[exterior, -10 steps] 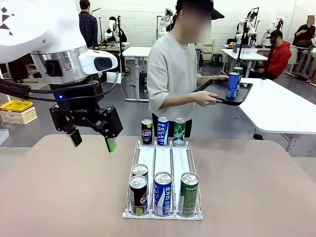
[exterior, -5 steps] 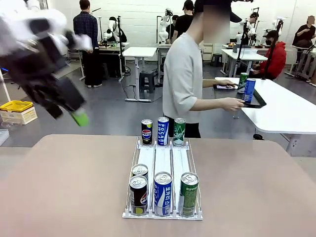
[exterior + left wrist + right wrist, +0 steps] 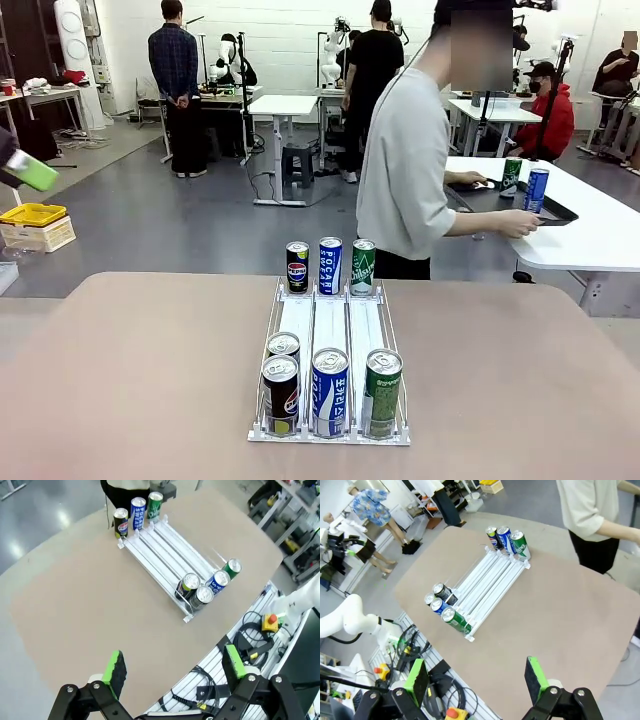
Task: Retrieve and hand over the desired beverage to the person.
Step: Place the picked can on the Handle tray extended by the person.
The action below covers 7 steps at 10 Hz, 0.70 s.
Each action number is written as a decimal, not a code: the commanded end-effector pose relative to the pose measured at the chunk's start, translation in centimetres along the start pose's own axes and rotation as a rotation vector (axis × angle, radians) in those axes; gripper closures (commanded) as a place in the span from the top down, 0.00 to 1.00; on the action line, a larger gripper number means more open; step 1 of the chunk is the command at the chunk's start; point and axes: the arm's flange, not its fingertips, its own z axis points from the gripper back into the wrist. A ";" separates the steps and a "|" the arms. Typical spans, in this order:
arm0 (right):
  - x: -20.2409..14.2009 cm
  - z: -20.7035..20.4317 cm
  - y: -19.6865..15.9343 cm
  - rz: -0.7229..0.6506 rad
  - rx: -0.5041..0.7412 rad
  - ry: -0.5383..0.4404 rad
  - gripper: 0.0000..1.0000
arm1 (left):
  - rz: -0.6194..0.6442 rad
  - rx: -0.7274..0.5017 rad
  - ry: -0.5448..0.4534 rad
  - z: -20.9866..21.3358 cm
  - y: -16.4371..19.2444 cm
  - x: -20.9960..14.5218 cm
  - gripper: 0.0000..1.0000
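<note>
While my two arms are raised high above the beige table [image 3: 150, 380], both wrist views look down on it from well apart. My left gripper [image 3: 172, 667] has its green-padded fingers [image 3: 116, 666] spread wide with nothing between them; in the front view one green pad of it [image 3: 30, 172] shows at the left edge, high over the floor. My right gripper [image 3: 475, 679] is likewise spread wide and bare, with its green pads [image 3: 535, 679] hanging over the table's near side.

The clear wire-railed can rack with three lanes [image 3: 330, 330] lies on the middle of the table. At its near end, the left lane holds two dark Pepsi cans, one [image 3: 280, 395] at the very front and one [image 3: 284, 347] touching behind it; the middle lane holds a blue-and-white Pocari Sweat can [image 3: 330, 392]; the right lane holds a green soda can [image 3: 382, 392]. At the far end stand three upright cans side by side: a dark Pepsi can [image 3: 297, 267], a blue Pocari Sweat can [image 3: 330, 265] and a green Chilsung can [image 3: 363, 267].

The person in the light grey sweatshirt [image 3: 410, 170] stands beyond the far edge, turned to a white side table [image 3: 590, 235], with both hands on a black tray [image 3: 500, 198]. On that tray stand a green can [image 3: 512, 172] and a blue can [image 3: 536, 190].
</note>
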 end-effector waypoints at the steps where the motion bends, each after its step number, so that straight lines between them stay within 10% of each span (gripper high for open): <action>1: 0.1 -0.2 -0.1 0.017 0.026 -0.025 1.00 | 0.007 -0.045 -0.053 0.6 1.2 -1.8 1.00; 7: 0.1 -0.2 -0.1 0.017 0.026 -0.025 1.00 | 0.042 -0.053 -0.066 2.4 1.6 -2.3 1.00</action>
